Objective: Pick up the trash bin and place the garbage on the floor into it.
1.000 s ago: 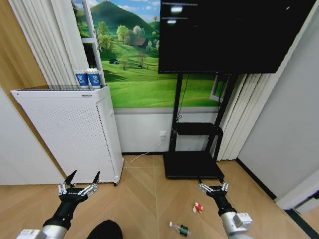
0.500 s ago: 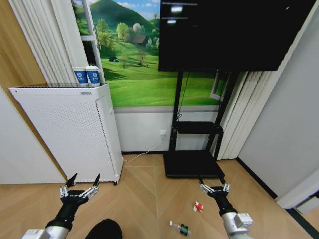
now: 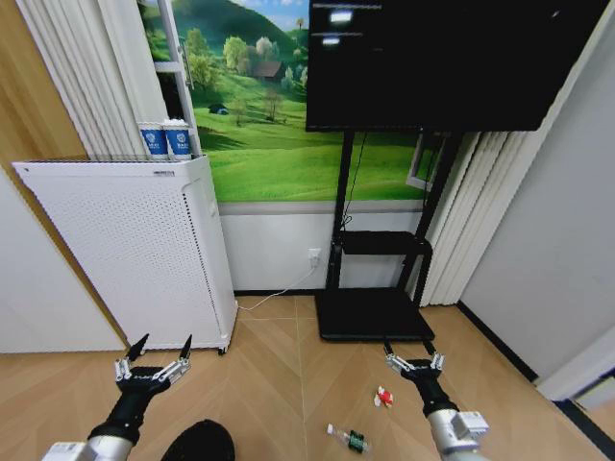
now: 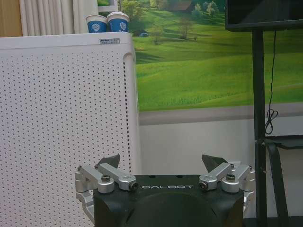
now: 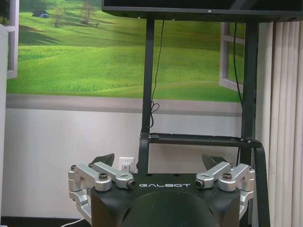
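The trash bin (image 3: 200,442) shows as a black rounded shape at the bottom edge of the head view, on the floor (image 3: 288,384) just right of my left arm. A clear bottle with a green label (image 3: 346,440) lies on the floor, and a red-and-white wrapper (image 3: 383,397) lies a little beyond it, both just left of my right arm. My left gripper (image 3: 164,342) (image 4: 161,161) hangs open above the floor, up and left of the bin. Held somewhat lower, my right gripper (image 3: 409,351) (image 5: 158,159) is open with nothing in it.
A tall white perforated box (image 3: 135,250) with two blue paper cups (image 3: 165,139) on top stands at the left wall. A black TV stand (image 3: 375,317) with a large screen (image 3: 442,62) stands ahead. White curtains and a grey wall close the right side.
The whole picture has shifted slightly, so the camera moved. My left gripper sits a little lower than a second ago. The right gripper and the garbage hold their places.
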Tool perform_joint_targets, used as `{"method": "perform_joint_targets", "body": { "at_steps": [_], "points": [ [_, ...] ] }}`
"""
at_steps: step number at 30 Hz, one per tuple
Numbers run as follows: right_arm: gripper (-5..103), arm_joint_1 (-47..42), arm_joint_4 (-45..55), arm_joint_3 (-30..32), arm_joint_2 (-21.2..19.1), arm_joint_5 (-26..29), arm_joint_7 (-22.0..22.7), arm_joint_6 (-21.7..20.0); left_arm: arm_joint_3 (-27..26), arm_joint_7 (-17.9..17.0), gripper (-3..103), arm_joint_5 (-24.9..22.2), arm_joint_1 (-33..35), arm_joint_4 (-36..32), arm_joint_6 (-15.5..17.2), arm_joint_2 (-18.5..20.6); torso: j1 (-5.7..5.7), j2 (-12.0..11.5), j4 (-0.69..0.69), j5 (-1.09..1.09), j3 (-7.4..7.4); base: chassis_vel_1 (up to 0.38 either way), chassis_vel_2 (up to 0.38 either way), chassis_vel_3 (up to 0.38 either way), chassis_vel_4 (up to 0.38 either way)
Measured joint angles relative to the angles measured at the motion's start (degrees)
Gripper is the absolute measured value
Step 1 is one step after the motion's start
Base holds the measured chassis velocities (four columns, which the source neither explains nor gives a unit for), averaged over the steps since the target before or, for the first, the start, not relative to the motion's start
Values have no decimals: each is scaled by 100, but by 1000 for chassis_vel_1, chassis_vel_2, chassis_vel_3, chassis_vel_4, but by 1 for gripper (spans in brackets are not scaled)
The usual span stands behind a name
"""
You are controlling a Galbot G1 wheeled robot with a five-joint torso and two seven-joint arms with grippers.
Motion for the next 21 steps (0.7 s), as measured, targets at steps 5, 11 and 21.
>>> {"method": "perform_joint_targets", "body": {
  "at_steps": [5,11,21],
  "points": [
    [100,-1,1,10,5,0,3,12,8,4,98,23,-2,15,-8,2,-57,-155,0,0,-98,0,0,0,0],
    [100,-10,0,9,19,-3,3,21,15,7,98,28,-2,14,-9,2,-112,-289,0,0,-178,0,0,0,0],
    [100,-36,2,14,18,-9,2,35,36,24,98,47,-1,31,-10,13,-194,-515,0,0,-321,0,0,0,0]
  ]
}}
